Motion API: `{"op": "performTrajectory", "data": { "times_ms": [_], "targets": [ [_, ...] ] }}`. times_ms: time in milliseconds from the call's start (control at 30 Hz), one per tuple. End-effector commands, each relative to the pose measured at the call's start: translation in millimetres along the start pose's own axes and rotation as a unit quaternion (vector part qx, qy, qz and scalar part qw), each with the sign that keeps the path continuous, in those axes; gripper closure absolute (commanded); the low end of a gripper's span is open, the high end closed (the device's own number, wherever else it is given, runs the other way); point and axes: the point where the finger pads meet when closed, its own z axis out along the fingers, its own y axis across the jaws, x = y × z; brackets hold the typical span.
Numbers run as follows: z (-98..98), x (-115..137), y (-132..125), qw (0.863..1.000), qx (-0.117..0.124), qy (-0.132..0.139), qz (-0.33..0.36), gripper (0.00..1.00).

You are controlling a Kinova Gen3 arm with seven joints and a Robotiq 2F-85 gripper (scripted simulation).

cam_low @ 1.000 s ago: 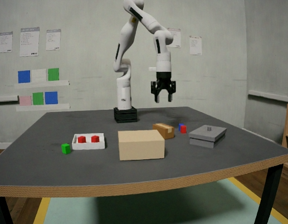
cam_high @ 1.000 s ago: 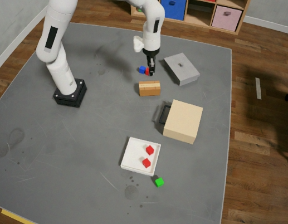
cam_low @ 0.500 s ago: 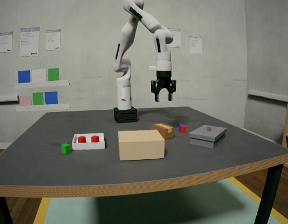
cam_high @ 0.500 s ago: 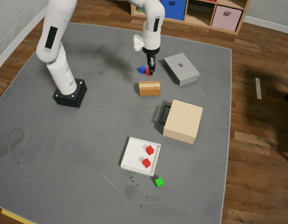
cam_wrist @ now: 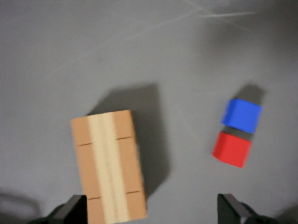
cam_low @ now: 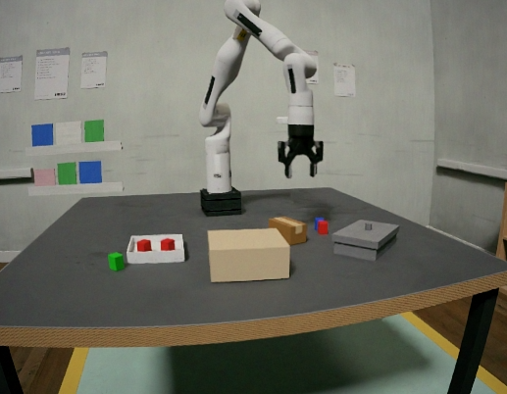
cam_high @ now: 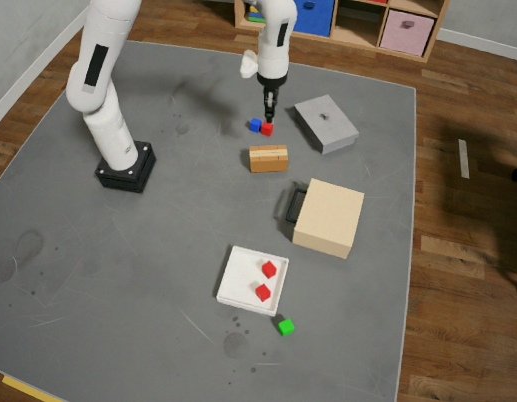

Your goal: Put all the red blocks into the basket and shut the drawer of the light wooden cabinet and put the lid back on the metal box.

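— What dominates the counter (cam_high: 180, 280) (cam_low: 152, 299)?
— The light wooden cabinet (cam_high: 330, 215) (cam_low: 249, 255), a plain pale box. In the top view its dark handle (cam_high: 293, 205) juts from the side facing the cardboard box; the drawer looks shut, though its front is hard to judge.
— And after that?
— The metal box (cam_high: 340, 144) (cam_low: 355, 250), flat and grey. Its lid (cam_high: 326, 120) (cam_low: 365, 234), with a small knob, rests on top; whether it is fully down, nobody can tell from here.
— The basket?
— White and shallow, the basket (cam_high: 241, 278) (cam_low: 156, 256) carries two red blocks (cam_high: 269, 269) (cam_low: 168, 244), both inside its walls, probably deliveries already made.
— Then the smaller box?
— The cardboard box (cam_high: 268, 162) (cam_low: 287, 230) (cam_wrist: 107, 167), brown with a pale tape strip, sits upright near the loose pair.
— Where is the next red one?
— That red block (cam_high: 267, 129) (cam_low: 323, 227) (cam_wrist: 232, 149), a bright plain cube, lies just beside the blue block (cam_high: 255, 125) (cam_low: 316, 223) (cam_wrist: 242, 115), slightly turned.
— And the jaws (cam_high: 269, 120) (cam_low: 300, 175)?
— Wide apart, holding nothing, raised above the counter, presumably so they can straddle the red cube without catching its blue neighbour.
— The green block (cam_high: 286, 327) (cam_low: 116, 262)?
— Outside the basket, where it belongs.
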Motion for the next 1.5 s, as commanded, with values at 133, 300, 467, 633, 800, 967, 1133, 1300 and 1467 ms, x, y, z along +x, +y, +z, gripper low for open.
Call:
{"op": "performTrajectory", "data": {
  "times_ms": [133, 300, 467, 633, 800, 967, 1133, 1300, 1467],
  "targets": [
    [-0.1, 4, 44, 0.996, 0.004, -0.002, 0.086, 0.17],
    [0.0, 10, 71, 0.991, 0.004, -0.003, 0.136, 0.17],
    [0.1, 13, 84, 0.987, 0.004, -0.003, 0.160, 0.17],
    [0.1, 13, 85, 0.987, 0.004, -0.004, 0.163, 0.17],
    [0.1, 13, 85, 0.987, 0.004, -0.004, 0.164, 0.17],
    [0.1, 13, 85, 0.987, 0.004, -0.004, 0.164, 0.41],
    [0.1, 13, 85, 0.987, 0.004, -0.004, 0.164, 0.41],
    [0.1, 13, 85, 0.987, 0.004, -0.004, 0.164, 0.41],
    [0.1, 13, 85, 0.987, 0.004, -0.004, 0.164, 0.41]
  ]
}}
